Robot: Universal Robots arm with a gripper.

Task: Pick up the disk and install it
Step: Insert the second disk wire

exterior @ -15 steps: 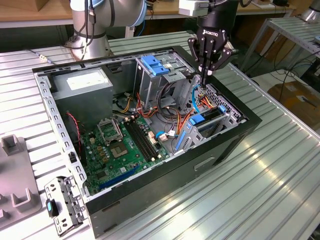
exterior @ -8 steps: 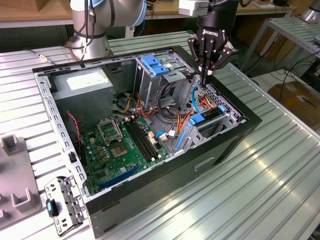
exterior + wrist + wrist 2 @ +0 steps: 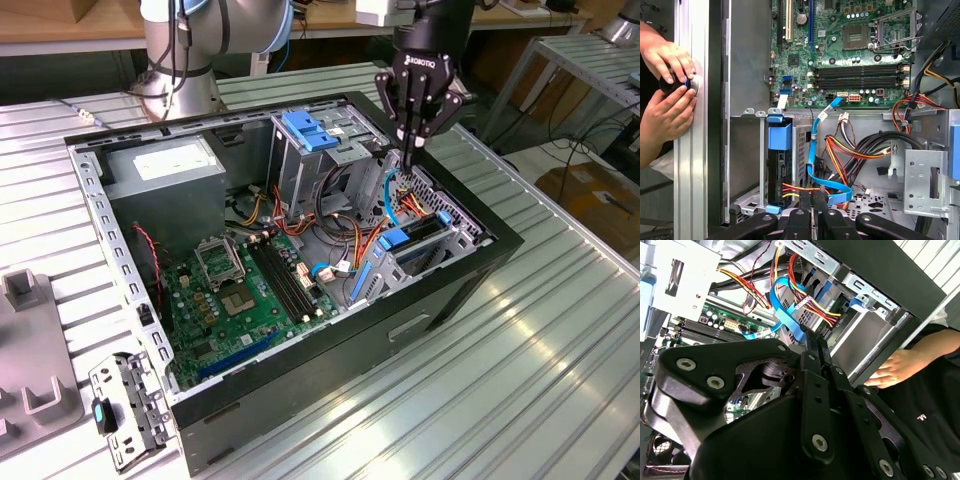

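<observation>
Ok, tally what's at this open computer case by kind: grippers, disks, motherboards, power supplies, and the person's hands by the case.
gripper: 1
disk: 1
motherboard: 1
power supply: 1
hands: 2
Total: 6

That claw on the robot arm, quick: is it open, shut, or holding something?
The claw: shut, holding the blue cable between its fingers. It hangs above the open computer case, over the blue-framed disk that sits in its bay.
</observation>
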